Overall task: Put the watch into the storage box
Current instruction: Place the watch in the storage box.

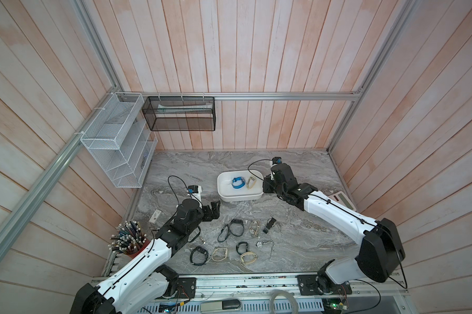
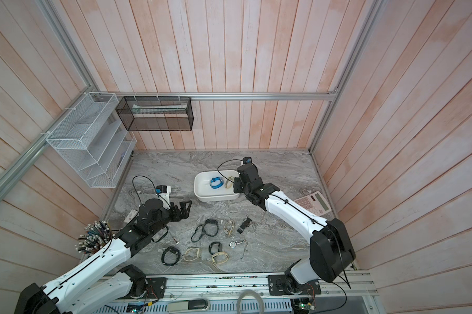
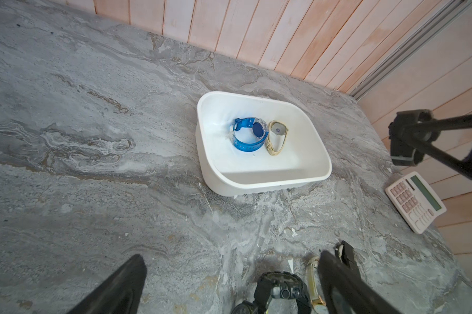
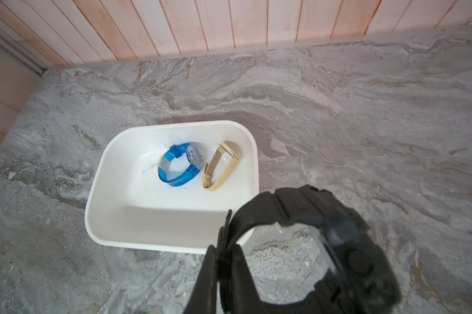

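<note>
Fingers [image 4: 209, 282] of the right gripper [image 4: 224, 261] pinch the strap of the black watch [image 4: 357, 261]; its loop stretches diagonally toward lower right, overlapping the storage box [image 4: 147, 214] corner; left gripper [image 3: 233, 258] spread wide.

Soft, even daylight, faint shadows; wide-angle bending at edges; nearest black watch [image 4: 311, 244] perhaps blurred.

The storage box [image 4: 147, 206] is smooth white plastic with a soft sheen. The blue watch [image 4: 193, 159] has a glossy, translucent plastic strap. The beige watch [image 3: 277, 130] looks matt and leather-like, the black watch [image 4: 297, 202] matt and rubbery. The tabletop [image 4: 338, 136] is matt, marble-patterned grey. The wall planks [image 1: 256, 54] are whitewashed wood, the rail [image 1: 283, 96] brushed metal. The rack [image 1: 115, 152] is white-coated wire mesh, the basket [image 1: 180, 114] black mesh.
</note>
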Robot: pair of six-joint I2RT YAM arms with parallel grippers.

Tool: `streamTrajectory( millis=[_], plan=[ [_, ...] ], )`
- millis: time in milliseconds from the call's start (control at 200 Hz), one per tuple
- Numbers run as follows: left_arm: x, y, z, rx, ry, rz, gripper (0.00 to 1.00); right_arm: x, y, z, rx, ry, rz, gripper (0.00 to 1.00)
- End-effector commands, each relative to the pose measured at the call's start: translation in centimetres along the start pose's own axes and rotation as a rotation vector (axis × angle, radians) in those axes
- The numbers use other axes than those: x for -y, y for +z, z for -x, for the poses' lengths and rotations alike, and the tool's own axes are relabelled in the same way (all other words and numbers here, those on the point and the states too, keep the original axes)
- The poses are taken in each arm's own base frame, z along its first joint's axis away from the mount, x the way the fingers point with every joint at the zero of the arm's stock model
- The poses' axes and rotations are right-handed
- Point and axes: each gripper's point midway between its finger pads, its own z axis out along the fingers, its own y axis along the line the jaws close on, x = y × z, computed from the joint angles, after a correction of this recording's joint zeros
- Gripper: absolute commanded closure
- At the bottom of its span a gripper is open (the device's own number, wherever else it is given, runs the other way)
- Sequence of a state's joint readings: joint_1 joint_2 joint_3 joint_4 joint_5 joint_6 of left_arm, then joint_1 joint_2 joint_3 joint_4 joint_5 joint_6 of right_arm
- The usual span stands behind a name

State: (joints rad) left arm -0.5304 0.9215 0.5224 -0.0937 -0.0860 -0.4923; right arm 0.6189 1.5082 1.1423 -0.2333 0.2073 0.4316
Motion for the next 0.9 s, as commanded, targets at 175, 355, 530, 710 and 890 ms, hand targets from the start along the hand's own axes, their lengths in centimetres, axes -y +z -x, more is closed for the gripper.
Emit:
streamTrajectory(
  millis=[175,355,530,710,890],
  plan=[
    [-0.2,-0.5,0.3,-0.001,-0.014,0.013,0.01,-2.2,3.4,2.4,0.028,-0.086,0.051,1.00],
    [-0.4,-0.5,0.0,-0.008,-0.020,0.020,0.01,-3.2,5.6,1.6,-0.011,-0.114,0.082,1.00],
    [-0.5,-0.7,0.0,-0.009,-0.024,0.023,0.01,-4.0,7.8,0.4,-0.064,-0.138,0.114,1.00],
    [-0.7,-0.8,-0.1,-0.014,-0.029,0.034,0.01,-5.0,10.1,-1.1,-0.123,-0.177,0.152,1.00],
    [-1.0,-0.8,-0.2,-0.011,-0.028,0.046,0.01,-5.2,12.1,-2.8,-0.178,-0.191,0.162,1.00]
  ],
)
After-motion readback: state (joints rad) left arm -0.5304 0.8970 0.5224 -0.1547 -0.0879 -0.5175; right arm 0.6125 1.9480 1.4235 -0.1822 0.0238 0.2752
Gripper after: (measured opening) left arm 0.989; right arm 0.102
